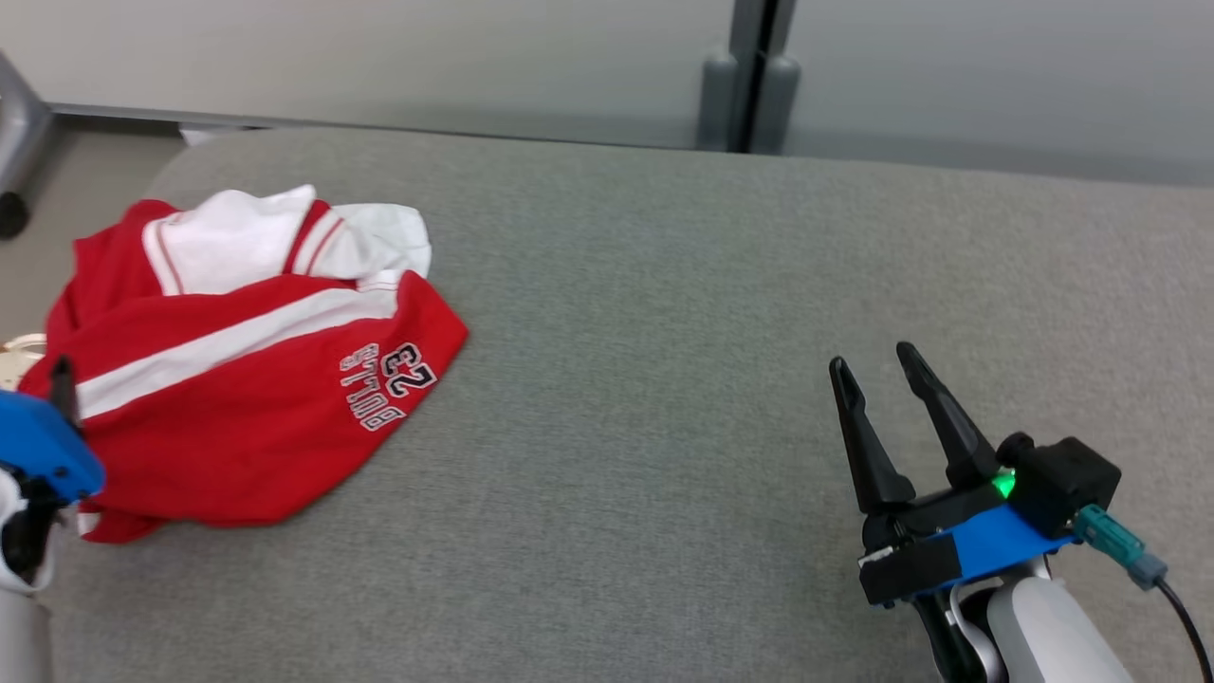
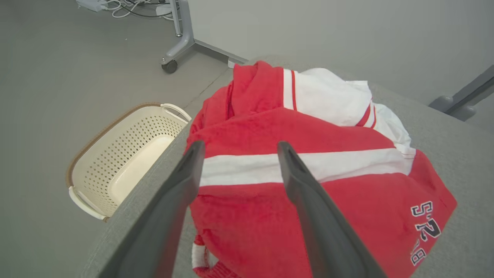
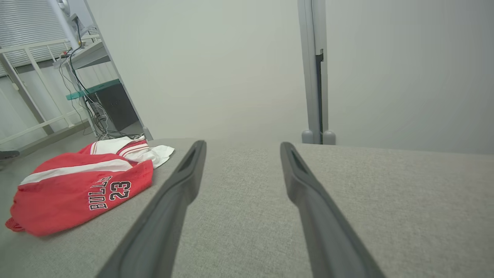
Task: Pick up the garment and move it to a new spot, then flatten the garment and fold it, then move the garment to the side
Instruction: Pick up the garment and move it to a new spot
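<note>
A crumpled red and white garment (image 1: 237,379) printed "BULLS 23" lies at the left end of the grey fabric surface (image 1: 664,285). My left gripper (image 1: 59,389) hovers at its near left edge, open, with nothing between the fingers. In the left wrist view the left gripper (image 2: 241,146) points over the garment (image 2: 347,193), the fingers spread above its white stripe. My right gripper (image 1: 873,359) stands open over bare fabric at the lower right, far from the garment. In the right wrist view the right gripper (image 3: 243,144) frames bare fabric, and the garment (image 3: 77,185) lies off to the left.
A cream perforated basket (image 2: 127,162) sits on the floor just beyond the surface's left edge. A wheeled stand leg (image 2: 173,58) is on the floor behind it. A grey post (image 1: 754,76) stands against the wall at the back. A desk with cables (image 3: 88,58) is far left.
</note>
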### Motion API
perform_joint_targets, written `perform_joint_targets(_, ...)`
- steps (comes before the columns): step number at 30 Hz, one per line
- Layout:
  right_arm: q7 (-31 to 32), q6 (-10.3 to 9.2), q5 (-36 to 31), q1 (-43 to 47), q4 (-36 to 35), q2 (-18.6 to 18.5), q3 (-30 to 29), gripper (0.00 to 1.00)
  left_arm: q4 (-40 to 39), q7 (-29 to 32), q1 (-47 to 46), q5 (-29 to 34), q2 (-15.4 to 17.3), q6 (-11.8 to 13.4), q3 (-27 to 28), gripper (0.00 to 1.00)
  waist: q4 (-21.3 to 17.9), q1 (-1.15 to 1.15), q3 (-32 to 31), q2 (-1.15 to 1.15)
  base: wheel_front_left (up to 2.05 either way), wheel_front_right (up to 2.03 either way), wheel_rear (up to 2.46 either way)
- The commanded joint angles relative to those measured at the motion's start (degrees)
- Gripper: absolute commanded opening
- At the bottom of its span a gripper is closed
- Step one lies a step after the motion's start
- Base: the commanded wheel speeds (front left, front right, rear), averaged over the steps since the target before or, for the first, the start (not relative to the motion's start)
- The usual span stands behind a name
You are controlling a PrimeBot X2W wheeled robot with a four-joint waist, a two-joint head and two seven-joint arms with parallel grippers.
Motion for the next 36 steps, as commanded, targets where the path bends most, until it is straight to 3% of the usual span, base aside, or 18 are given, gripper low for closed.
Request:
perform_joint_targets(1, -0.2, 0.01, -0.1, -1.0, -0.4, -0.5, 0.1, 1.0, 1.7, -0.3, -1.4, -0.3, 0.8, 0.4, 0.7, 1.0, -0.7, -0.02, 0.8, -0.01, 0.0, 0.0, 0.0)
perform_joint_targets(7, -0.2, 0.01, 0.0, -3.2, -0.9, -1.1, 0.6, 1.0, 12.9, -0.2, -3.4, -2.1, 2.6, 0.9, 2.5, 1.0, -4.0, -0.02, 4.3, -0.01, 0.0, 0.0, 0.0)
perform_joint_targets(16, -0.2, 0.01, 0.4, -3.9, -0.5, -1.5, 1.4, 1.0, 25.8, 0.5, -3.5, -3.3, 1.8, -0.3, 1.3, 1.0, -6.1, -0.02, 5.0, -0.01, 0.0, 0.0, 0.0)
perform_joint_targets(17, -0.2, 0.01, 0.5, -3.7, -0.4, -1.5, 1.3, 1.0, 26.4, 0.0, -3.7, -3.3, 1.9, -0.6, 1.0, 0.96, -6.1, -0.02, 4.7, -0.01, 0.0, 0.0, 0.0)
perform_joint_targets(18, -0.2, 0.01, 0.5, -3.5, -0.3, -1.5, 1.2, 1.0, 26.6, -0.7, -3.9, -2.9, 2.3, -0.8, 0.6, 0.33, -6.0, -0.02, 4.4, -0.01, 0.0, 0.0, 0.0)
perform_joint_targets(19, -0.2, 0.01, 0.3, -3.3, -0.2, -1.5, 1.2, 1.0, 26.8, -1.5, -4.2, -2.7, 2.7, -1.0, 0.3, 0.0, -5.9, -0.02, 4.0, -0.01, 0.0, 0.0, 0.0)
perform_joint_targets(29, -0.2, 0.01, 1.0, -0.1, 1.2, 0.0, 1.1, 1.0, 23.2, -6.8, -6.7, 0.7, 6.6, -2.2, -6.6, 0.0, -4.4, -0.02, -4.4, -0.01, 0.0, 0.0, 0.0)
perform_joint_targets(36, -0.2, 0.01, 1.3, 2.7, 1.7, 0.9, 0.6, 1.0, 9.6, -5.4, -7.2, -0.9, 6.1, -2.2, -14.8, 0.0, -4.3, -0.02, -10.1, -0.01, 0.0, 0.0, 0.0)
